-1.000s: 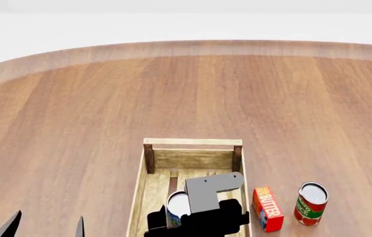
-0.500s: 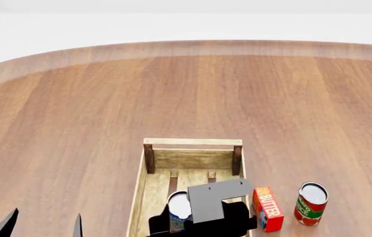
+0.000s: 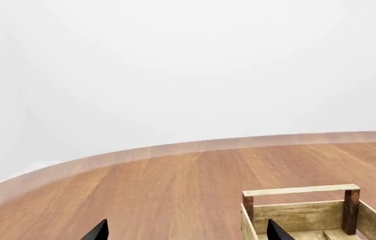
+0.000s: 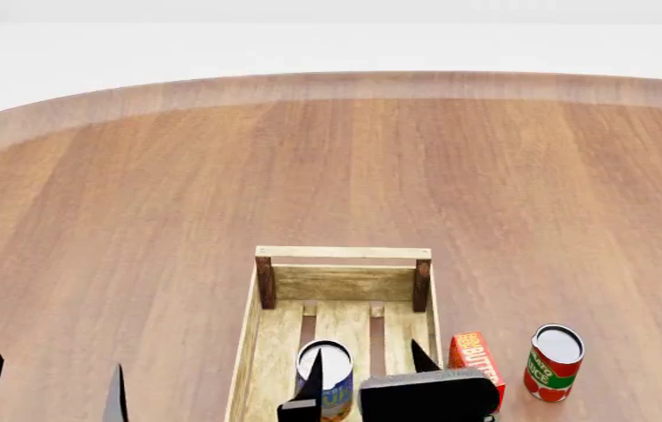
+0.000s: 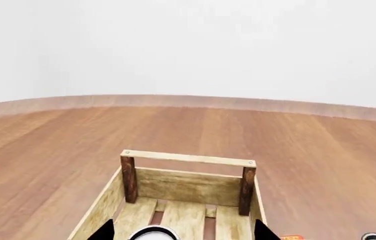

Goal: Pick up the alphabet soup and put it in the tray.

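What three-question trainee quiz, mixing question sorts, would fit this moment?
1. True or false: the blue and yellow-orange alphabet soup can stands inside the long light-wood slatted tray.
2. Which item lies between the tray and the red and green can? A) an orange-red butter box B) a bowl C) a spoon
3. Fill in: the right tool's fingers are ____ and clear of the soup can.

Key: 1 true; 2 A; 3 open.

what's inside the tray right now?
The alphabet soup stands upright on the slats of the tray, near its close end, clear of the open fingers of the right gripper. The far end shows bare slats. The can's base is hidden by the gripper and frame edge.
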Robot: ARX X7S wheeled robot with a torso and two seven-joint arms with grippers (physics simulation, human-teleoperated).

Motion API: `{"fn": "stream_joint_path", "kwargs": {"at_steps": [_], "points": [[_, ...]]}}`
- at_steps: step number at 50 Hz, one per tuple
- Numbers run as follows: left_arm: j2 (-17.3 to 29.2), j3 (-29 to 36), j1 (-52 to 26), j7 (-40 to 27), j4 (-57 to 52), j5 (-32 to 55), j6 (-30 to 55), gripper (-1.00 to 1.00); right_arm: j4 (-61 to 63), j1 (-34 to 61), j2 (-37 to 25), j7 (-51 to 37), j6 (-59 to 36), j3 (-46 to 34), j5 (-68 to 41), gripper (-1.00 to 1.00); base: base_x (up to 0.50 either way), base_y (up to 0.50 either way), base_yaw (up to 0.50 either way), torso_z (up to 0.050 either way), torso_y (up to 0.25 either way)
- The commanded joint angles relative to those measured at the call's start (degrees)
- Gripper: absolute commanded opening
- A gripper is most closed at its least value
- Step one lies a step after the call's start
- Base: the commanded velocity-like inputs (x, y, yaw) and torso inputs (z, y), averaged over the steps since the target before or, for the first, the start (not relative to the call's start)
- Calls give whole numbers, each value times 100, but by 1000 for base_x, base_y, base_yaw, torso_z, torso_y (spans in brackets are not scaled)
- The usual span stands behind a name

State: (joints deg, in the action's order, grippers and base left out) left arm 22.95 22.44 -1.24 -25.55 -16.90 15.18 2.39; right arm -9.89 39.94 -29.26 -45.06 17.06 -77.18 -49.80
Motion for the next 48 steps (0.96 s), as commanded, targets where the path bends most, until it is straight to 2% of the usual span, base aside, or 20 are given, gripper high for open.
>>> {"fn": "stream_joint_path", "kwargs": {"at_steps": [1,13,24,48], "points": [[115,-29,93,-79,-386,15,100,100,1116,-339,-547,-1071,479,4,1102,100,0,0,0,0,0],[213,-27,224,-166,-720,-41,133,100,2373,-569,-1052,-1886,371,-67,2046,100,0,0,0,0,0],[310,-41,327,-259,-1117,-67,216,100,3213,-584,-1291,-2424,-193,-116,2602,100,0,0,0,0,0],[524,-91,527,-441,-1947,-114,397,100,4635,-457,-1492,-2925,-1426,-237,3329,100,0,0,0,0,0]]}}
